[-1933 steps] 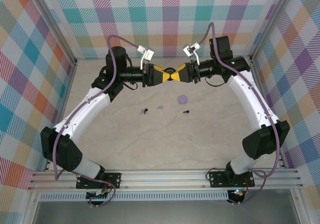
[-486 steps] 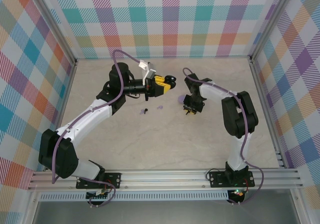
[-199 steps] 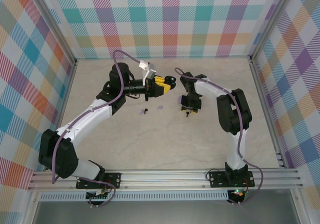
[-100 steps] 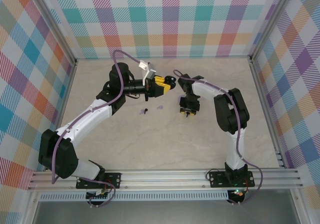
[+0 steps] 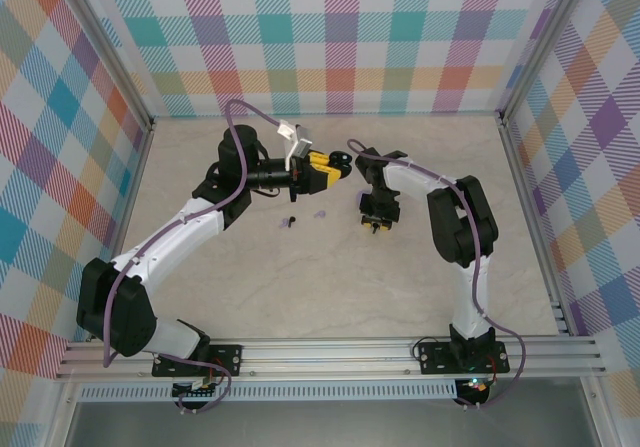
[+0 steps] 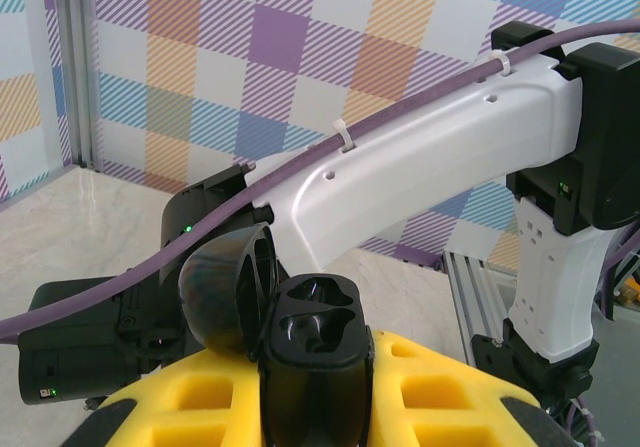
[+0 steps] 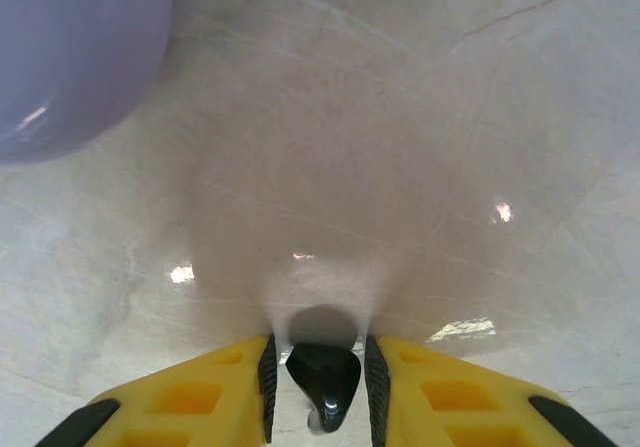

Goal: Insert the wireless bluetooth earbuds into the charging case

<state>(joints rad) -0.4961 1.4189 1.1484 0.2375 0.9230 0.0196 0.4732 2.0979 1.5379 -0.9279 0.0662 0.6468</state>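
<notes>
Black plastic is sitting in the left gripper (image 5: 336, 166). It is an open black case (image 6: 315, 342), and the yellow fingers (image 6: 450, 397) are clamping its body from both sides with no slack that I can see. The lid (image 6: 225, 287) is standing hinged up on the left, and the two sockets are facing the wrist camera, both looking bare. In the top view I'm watching that arm holding the case above the far middle of the table (image 5: 300, 297). Across from it, the right gripper (image 7: 319, 352) is pointing straight down at the tabletop. Its fingers are drawn in to a narrow gap, and the dark pads (image 7: 268, 369) are closing in on either side of a black earbud (image 7: 323, 377). That earbud is still resting on the surface. A lilac case (image 7: 60, 57) is lying closed on the table beyond the fingertips, blurred in the upper left of the right wrist view and apart from the earbud between the pads. Loose pieces are lying further left in the top view — a second black earbud (image 5: 291, 219) just beside a lilac earbud (image 5: 283, 225), and another lilac earbud (image 5: 320, 212) near them, all on the table below the held black case.
</notes>
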